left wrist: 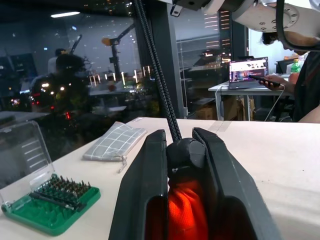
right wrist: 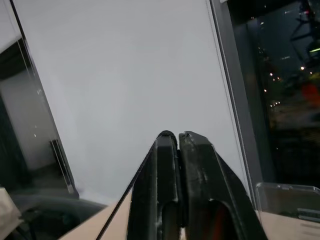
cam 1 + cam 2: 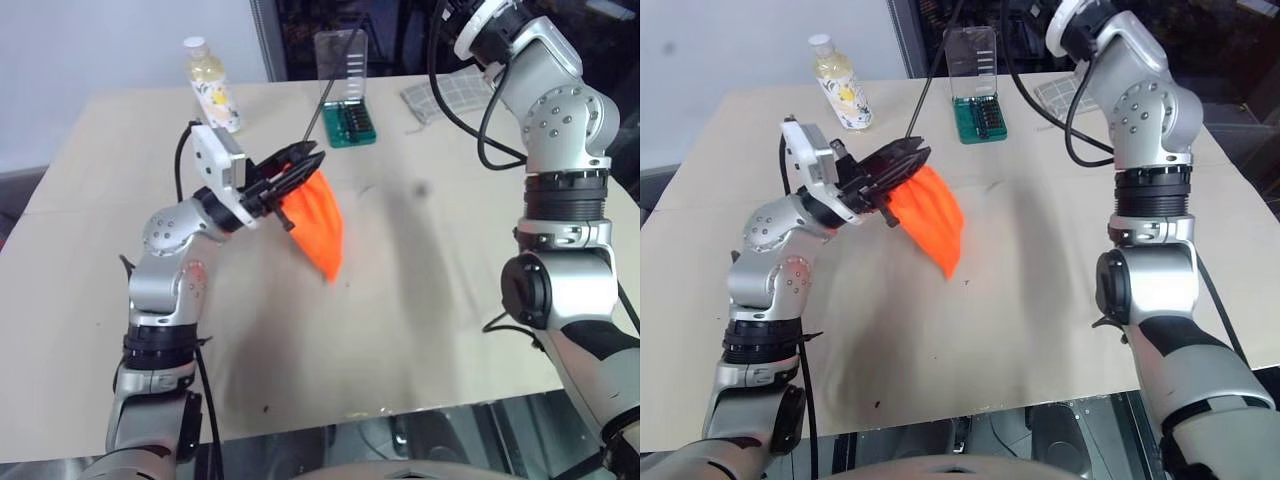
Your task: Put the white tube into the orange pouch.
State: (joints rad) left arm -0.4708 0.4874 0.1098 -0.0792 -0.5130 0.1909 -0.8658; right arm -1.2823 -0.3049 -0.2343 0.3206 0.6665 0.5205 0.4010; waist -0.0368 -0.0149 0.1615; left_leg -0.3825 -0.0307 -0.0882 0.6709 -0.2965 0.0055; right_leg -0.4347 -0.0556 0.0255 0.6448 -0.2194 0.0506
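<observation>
- The left gripper [image 3: 902, 160] was raised above the table [image 3: 1040, 300] and clamped on the top edge of the orange pouch [image 3: 930, 220].
- In the left wrist view, the two black fingers [image 1: 145, 190] stood narrowly apart, with orange fabric and the dark cord stopper pinched between them.
- The pouch hung down from the gripper, clear of the table or barely above it; contact could not be determined.
- A thin black drawstring [image 3: 923, 95] ran taut from the pouch mouth upward toward the raised right arm.
- In the right wrist view, the right gripper [image 2: 178, 137] was pointed upward with its fingertips pressed nearly together; the drawstring ran down beside its fingers, but a grip on it could not be confirmed.
- The white tube could not be identified.
- A yellowish bottle [image 3: 840, 85], a green bit set [image 3: 978, 115] with its clear lid open, and a grey checked cloth [image 3: 445, 95] lay along the far edge of the table.
</observation>
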